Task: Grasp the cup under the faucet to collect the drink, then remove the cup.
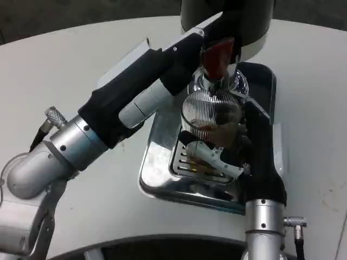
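A clear ribbed glass cup point(210, 117) with a little brown drink at its bottom stands over the drip grate point(187, 162), right under the dispenser's faucet point(216, 82). My right hand point(238, 146) grips the cup from the right and below, its white fingers point(211, 154) wrapped round the base. My left hand point(192, 51) reaches up to the red tap lever point(218, 57) at the dispenser's front and touches it; how its fingers lie there is hidden by the hand's back.
The dark cylindrical dispenser point(227, 19) stands at the back on a shiny metal tray point(157, 179). White table point(65, 70) stretches to the left and right of the tray. My left forearm point(108, 116) crosses the table's left half.
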